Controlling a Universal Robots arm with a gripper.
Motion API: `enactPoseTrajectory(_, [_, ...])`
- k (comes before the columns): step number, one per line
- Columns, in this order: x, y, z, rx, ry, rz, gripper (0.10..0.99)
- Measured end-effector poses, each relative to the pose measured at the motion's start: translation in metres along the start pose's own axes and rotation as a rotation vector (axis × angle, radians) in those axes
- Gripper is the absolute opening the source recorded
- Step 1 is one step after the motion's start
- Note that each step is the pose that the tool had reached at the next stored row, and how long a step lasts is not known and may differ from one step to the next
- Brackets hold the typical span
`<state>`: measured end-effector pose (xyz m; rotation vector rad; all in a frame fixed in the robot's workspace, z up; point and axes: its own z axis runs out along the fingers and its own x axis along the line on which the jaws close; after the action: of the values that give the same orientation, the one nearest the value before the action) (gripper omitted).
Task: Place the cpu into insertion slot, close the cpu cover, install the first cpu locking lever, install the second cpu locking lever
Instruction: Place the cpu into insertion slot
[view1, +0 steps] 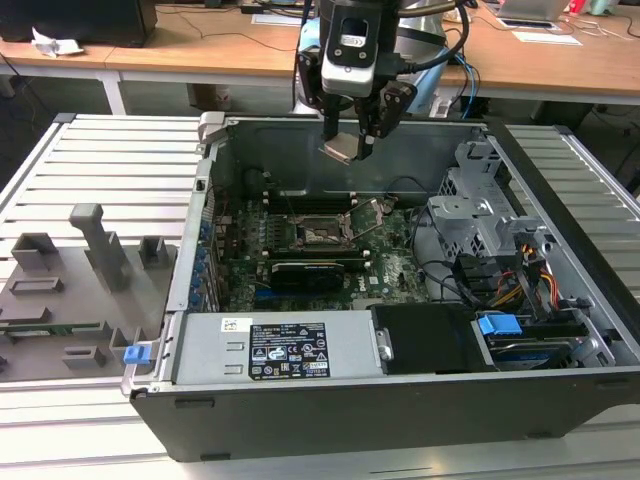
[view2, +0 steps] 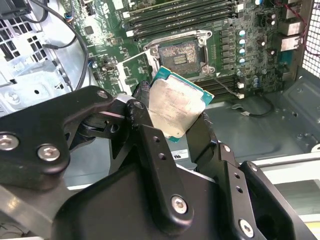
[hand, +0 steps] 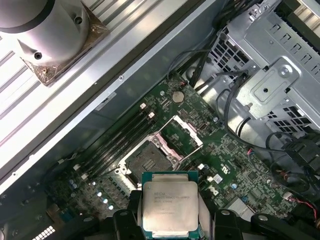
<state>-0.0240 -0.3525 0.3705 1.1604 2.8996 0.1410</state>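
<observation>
End effector (view1: 352, 148) clamped on cpu (hand: 169, 204) by two opposite edges, metal top toward first wrist view. In exterior view cpu looks tilted, high over motherboard (view1: 392, 268). Insertion slot (hand: 148, 161) lies below end effector, well apart from it, pin field bare. Cpu cover (hand: 190, 131) raised open beside slot, likely clear of descent. Judgement: level chip, square its edges to slot rim, lower straight, no sliding across pins, release only once flat.

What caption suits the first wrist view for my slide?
End effector holding the cpu above the motherboard; insertion slot open, cpu cover raised.
</observation>
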Motion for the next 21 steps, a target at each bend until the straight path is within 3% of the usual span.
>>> enactPoseTrajectory(10, [0.0, 0.0, 0.0001, -0.001, -0.0039, 0.044, 0.537])
enactPoseTrajectory(21, [0.0, -0.0001, 0.0009, -0.003, -0.014, 0.155, 0.537])
